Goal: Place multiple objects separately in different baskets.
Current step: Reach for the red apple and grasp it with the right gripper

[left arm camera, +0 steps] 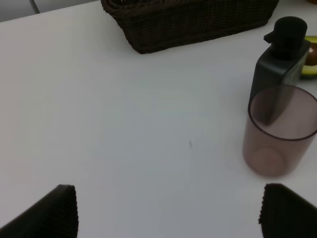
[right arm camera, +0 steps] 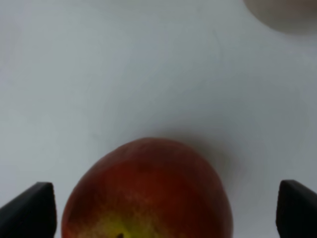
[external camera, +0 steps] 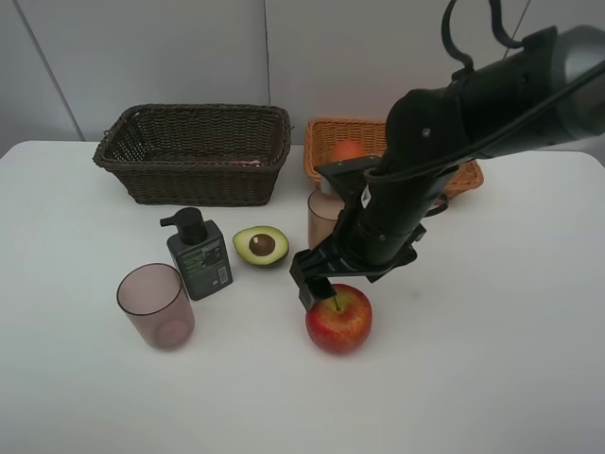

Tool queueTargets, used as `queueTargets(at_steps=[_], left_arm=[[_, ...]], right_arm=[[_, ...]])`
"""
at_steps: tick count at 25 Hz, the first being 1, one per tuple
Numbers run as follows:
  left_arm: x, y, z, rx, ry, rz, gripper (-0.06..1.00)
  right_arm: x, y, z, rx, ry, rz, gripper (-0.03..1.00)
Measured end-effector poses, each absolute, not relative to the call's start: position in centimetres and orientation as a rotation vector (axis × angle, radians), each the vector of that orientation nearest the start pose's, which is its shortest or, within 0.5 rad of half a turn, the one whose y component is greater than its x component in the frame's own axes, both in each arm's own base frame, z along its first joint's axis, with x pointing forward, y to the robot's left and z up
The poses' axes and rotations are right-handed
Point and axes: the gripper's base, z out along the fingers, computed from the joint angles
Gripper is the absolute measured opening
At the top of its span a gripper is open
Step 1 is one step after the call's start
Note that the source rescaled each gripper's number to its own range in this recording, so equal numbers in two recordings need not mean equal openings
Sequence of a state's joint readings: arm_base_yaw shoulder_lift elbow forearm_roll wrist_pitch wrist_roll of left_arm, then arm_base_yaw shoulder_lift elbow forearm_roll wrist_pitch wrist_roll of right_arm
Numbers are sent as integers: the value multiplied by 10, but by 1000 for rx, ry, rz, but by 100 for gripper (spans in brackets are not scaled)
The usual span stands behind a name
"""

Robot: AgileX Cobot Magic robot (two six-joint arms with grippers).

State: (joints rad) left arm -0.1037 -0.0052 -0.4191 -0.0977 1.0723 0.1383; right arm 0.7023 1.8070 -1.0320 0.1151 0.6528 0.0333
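On the white tabletop [external camera: 492, 331], my R gripper [right arm camera: 163, 210] hangs wide open over the round red apple [external camera: 338, 320], gripping nothing. Only the R wrist cam shows its fingers [right arm camera: 29, 210] flanking the fruit w/ gaps either side. L gripper [left arm camera: 168, 213], seen only by its own cam, is likewise wide open & empty, near the translucent mauve cup [left arm camera: 280, 131] & dark green pump bottle [left arm camera: 280, 64]. Bottle's label [external camera: 214, 272]: text too small to read. Overhead cam alone looks into the baskets: the light orange-tan wicker basket [external camera: 326, 142] holds an orange tangerine [external camera: 347, 149]; the dark brown wicker basket [external camera: 189, 180], contents unclear. Halved avocado [external camera: 261, 245] lies beside the bottle.
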Motion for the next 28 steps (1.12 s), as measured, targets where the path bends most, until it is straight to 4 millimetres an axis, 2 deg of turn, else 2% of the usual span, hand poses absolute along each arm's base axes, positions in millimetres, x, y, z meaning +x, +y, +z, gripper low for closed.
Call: queueTargets(at_steps=[11,16,28], left_arm=[[1,-8,254,258,2113,-99,97],[1,-8,254,258,2113,-99,97],[1,-8,254,258,2113,-99,97]], right_arm=[[248,221,157,-821,2844,263,89],[248,222,146,-824,2882,248,89],[248,223,133,-816,2932,241,89]])
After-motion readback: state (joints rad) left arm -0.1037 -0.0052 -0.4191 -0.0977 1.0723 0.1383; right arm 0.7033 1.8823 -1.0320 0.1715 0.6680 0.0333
